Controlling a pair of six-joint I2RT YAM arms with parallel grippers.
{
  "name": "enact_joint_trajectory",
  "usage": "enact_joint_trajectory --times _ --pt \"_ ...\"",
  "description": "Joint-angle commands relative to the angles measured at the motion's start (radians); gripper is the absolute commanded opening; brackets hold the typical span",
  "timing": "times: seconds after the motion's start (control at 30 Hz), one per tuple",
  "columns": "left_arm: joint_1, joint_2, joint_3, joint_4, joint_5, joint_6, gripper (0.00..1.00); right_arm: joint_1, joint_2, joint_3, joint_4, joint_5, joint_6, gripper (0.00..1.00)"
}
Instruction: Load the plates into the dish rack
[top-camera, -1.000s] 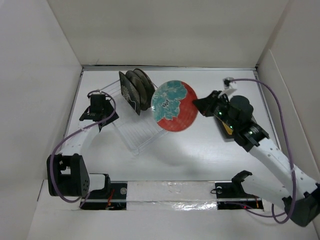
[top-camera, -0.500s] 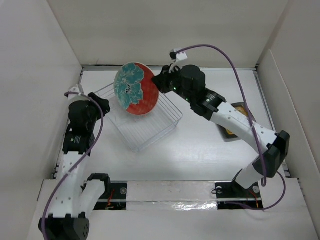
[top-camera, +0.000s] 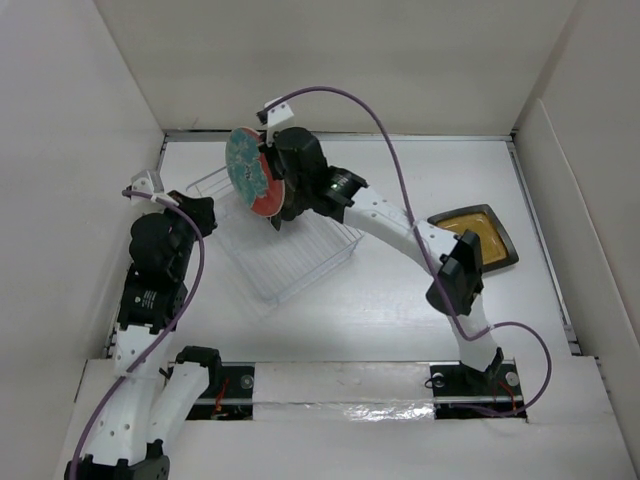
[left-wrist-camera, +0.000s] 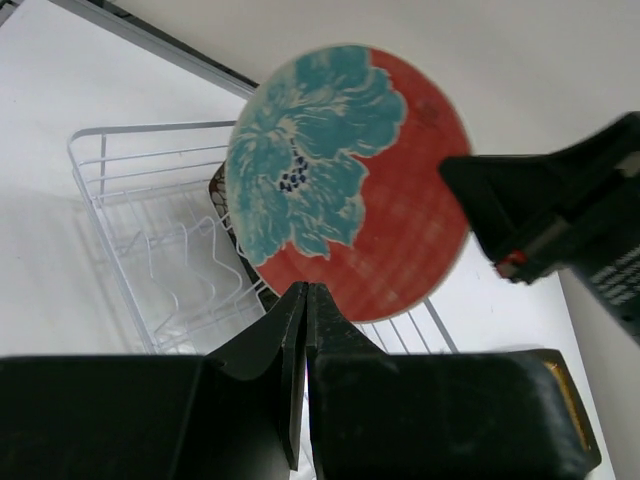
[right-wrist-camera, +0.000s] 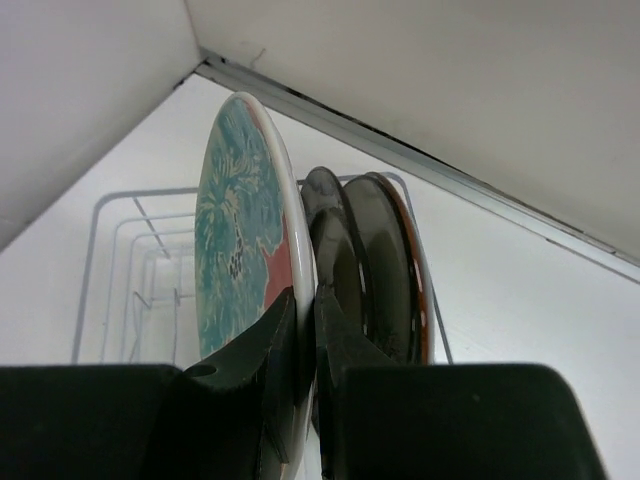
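White table (top-camera: 400, 320) bears dish rack (top-camera: 292, 266) and amber-centred square plate (top-camera: 477, 233).

White walls (top-camera: 330, 60) enclose the white table (top-camera: 385, 320).

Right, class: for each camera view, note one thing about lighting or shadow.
Top external: soft, even light, faint shadow by the dish rack. Left wrist: the left gripper is a dark silhouette, the red-and-teal plate brightly lit. Right wrist: the racked plates behind look dim.

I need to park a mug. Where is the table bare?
Bare table: between the dish rack and the arm bases, and the far right corner beyond the amber-centred plate. Crowded: the rack's far end, where dark plates stand and the right gripper holds the red-and-teal plate.
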Motion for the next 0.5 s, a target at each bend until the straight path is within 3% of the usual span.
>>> enact_joint_trajectory --times 0.0,0.23,0.47 --pt "-0.020 -0.014 -0.008 0.026 -0.002 0.031 0.00 0.060 0.006 0.187 0.167 0.127 -0.130 0.00" --pt "-0.020 -0.023 0.018 -0.049 -0.158 0.032 0.00 0.112 0.115 0.218 0.238 0.225 -0.227 0.00" --pt "-0.020 -0.014 0.018 -0.048 -0.165 0.025 0.00 0.134 0.143 0.241 0.316 0.377 -0.330 0.00"
